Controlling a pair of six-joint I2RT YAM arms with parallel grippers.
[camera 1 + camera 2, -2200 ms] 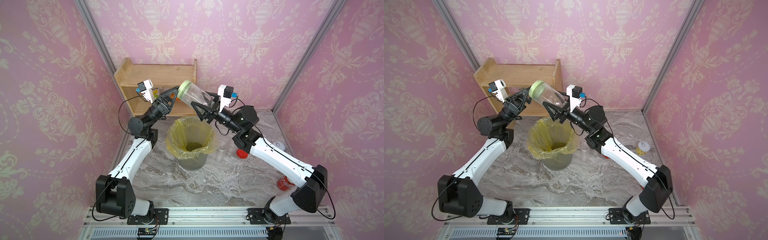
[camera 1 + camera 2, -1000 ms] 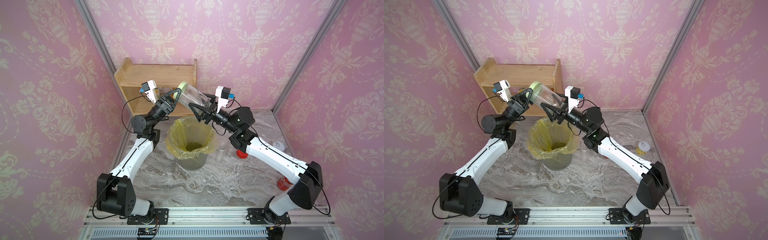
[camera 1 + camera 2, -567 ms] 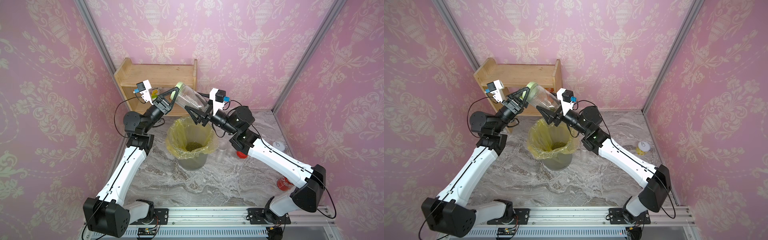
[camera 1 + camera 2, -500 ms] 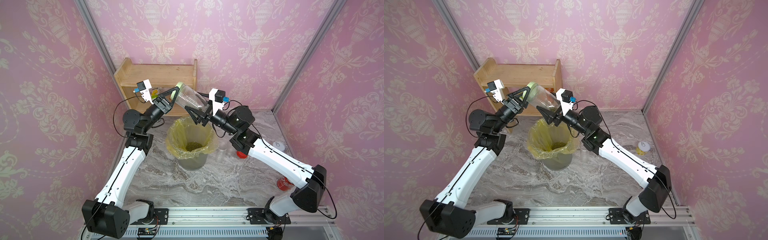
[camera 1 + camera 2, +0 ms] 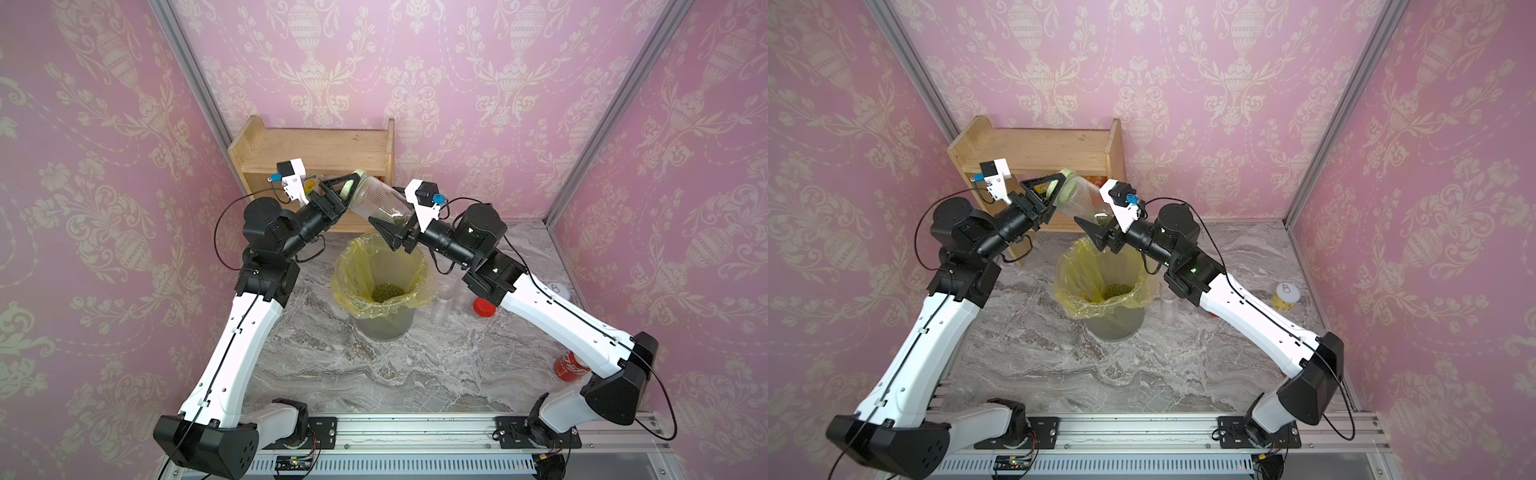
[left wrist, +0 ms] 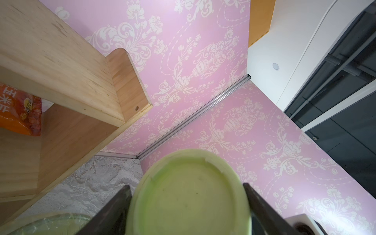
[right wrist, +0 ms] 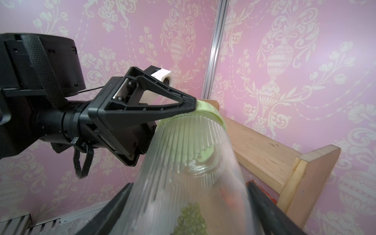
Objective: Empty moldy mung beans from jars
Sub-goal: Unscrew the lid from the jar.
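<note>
Basically a two-arm hold on one ribbed jar [image 5: 378, 199], up in the air. The right gripper [image 7: 188, 195] is clamped across the jar body near its base, one finger on each side. The left gripper [image 6: 186, 188] is clenched on the pale green lid [image 7: 211, 110], and the fingers touch opposite edges of it in the left wrist view.

Key relation: the jar's long axis runs straight from the right fingers up to the left fingers, tilted, with the lid end high and the base end low. The lid looks seated on the mouth. The left fingers are the nearer ones to it, so my read is the step is twisting or pulling it off while the right holds.

The mung beans [image 7: 191, 217] in this jar are a small clump slid down to the base end, sitting between the right fingers. The bin [image 5: 382, 328] with the yellow liner is below the right fingers and off from the left ones. A second pile of beans [image 5: 387, 292] lies at its bottom.

Counts:
- Jars: three. One is held; two clear ones [image 5: 441, 305] [image 5: 460, 291] stand beside the bin under the right forearm and look empty.
- Lids: one green and gripped, one red lid [image 5: 483, 306] loose on the table.
- Bean masses: two.
- Bins: one.

Non-task items, well away from both sets of fingers: one yellow tin [image 5: 1285, 296], one red can [image 5: 566, 365]. One wooden shelf [image 5: 316, 153] sits just behind the left fingers.
</note>
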